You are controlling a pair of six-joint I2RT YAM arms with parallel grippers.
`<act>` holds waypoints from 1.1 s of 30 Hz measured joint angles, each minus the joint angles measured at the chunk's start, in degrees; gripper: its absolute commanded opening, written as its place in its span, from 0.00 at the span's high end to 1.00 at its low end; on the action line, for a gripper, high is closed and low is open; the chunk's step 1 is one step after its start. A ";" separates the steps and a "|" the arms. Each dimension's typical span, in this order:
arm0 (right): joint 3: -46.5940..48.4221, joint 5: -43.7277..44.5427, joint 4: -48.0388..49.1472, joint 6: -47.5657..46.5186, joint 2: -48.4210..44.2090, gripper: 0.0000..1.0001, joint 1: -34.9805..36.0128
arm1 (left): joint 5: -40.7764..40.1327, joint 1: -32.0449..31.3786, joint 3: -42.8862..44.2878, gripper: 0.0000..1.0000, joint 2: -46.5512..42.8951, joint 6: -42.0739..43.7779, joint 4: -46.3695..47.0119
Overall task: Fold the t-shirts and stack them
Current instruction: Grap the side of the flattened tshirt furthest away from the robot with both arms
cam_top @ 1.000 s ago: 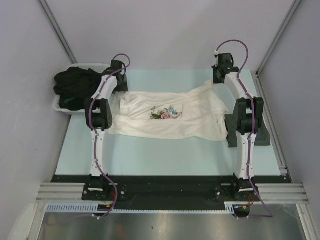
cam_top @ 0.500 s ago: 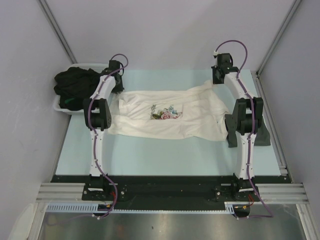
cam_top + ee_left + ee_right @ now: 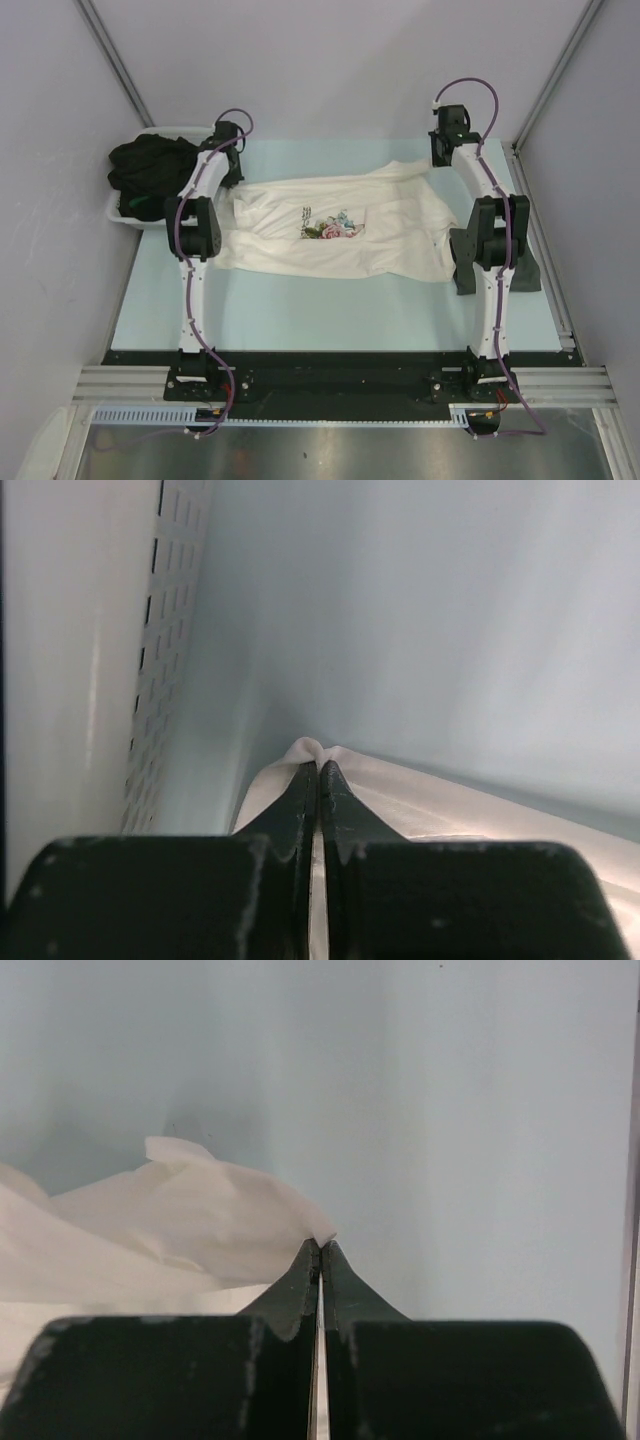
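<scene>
Top external, left claw [image 3: 320, 768] and right claw [image 3: 320, 1246] pinching cream t-shirt [image 3: 340, 240], tub [image 3: 116, 212] of black t-shirts [image 3: 148, 168] alongside

One cream-white t-shirt [image 3: 335, 225] is counted on the bench [image 3: 330, 310]. One white tub [image 3: 117, 213] is seen at its far left corner; the dark t-shirts [image 3: 145, 168] inside cannot be counted.

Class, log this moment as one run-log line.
left end effector: shut on cream t-shirt | right end effector: shut on cream t-shirt | dark t-shirts: in tub
</scene>
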 measured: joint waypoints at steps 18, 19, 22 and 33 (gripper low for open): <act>-1.14 2.14 -0.04 -0.20 -2.67 1.00 -0.48 | 8.94 0.59 -2.82 1.00 -4.81 0.20 -0.46; -1.44 2.19 0.00 -0.20 -2.69 1.00 -0.50 | 8.92 0.55 -2.84 1.00 -5.44 0.31 -0.13; -2.49 2.40 -0.09 -0.20 -2.97 1.00 -0.57 | 8.83 0.48 -2.84 1.00 -7.15 0.57 0.98; -4.20 3.63 -0.15 -0.28 -5.66 1.00 -0.79 | 9.25 -0.28 -3.32 1.00 -11.72 1.05 4.66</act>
